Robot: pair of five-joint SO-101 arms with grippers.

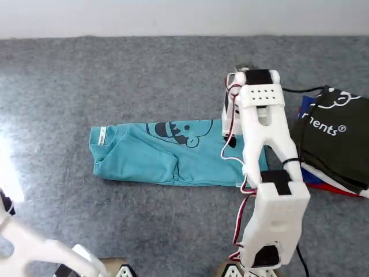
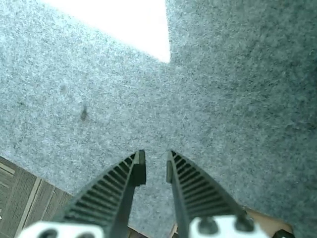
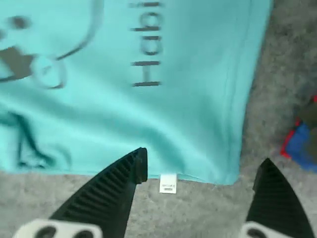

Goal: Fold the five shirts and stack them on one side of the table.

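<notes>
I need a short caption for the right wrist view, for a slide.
Right gripper, open, poised over the edge of the teal shirt spread on the grey table cover.

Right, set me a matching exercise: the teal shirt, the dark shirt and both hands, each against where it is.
1. teal shirt
2. dark shirt
3. left hand
4. right hand

A. on top of the stack at one side
B. over bare grey mat
C. open wide at the teal shirt's edge
D. laid out in the middle of the mat

Pairs: 1-D, 2-A, 3-B, 4-C
</notes>
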